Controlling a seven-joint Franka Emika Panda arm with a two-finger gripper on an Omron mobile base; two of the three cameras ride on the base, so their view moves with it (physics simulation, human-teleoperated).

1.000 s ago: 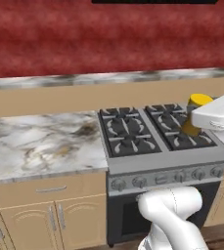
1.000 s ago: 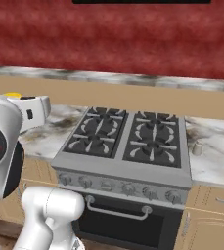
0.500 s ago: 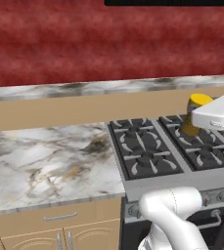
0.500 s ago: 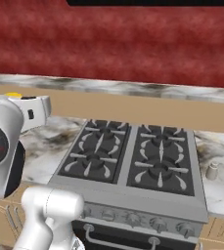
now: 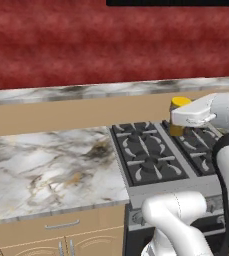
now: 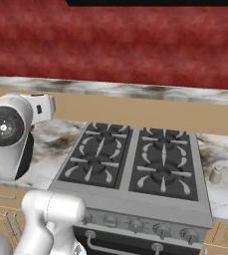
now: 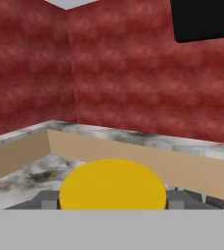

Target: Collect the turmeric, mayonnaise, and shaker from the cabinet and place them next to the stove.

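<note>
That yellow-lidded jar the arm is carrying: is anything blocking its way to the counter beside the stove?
Nothing visible does. The turmeric is in the gripper in front of the stove, and the marble counter to its left is bare. A small shaker stands on the other side.

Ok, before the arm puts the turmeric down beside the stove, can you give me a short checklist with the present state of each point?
1. Turmeric in the gripper: ok, the jar hangs at the hand, its yellow lid up.
2. Jar upright: ok, seen from the left base view.
3. Jar over the counter, not the stove: not ok, it hangs in front of the stove.
4. Free marble beside the stove: ok, the counter left of the stove is bare.
5. Shaker out of the way: ok, it stands on the counter on the stove's right side.
6. Finger contact on the jar: cannot tell, the fingertips are hidden.
</note>
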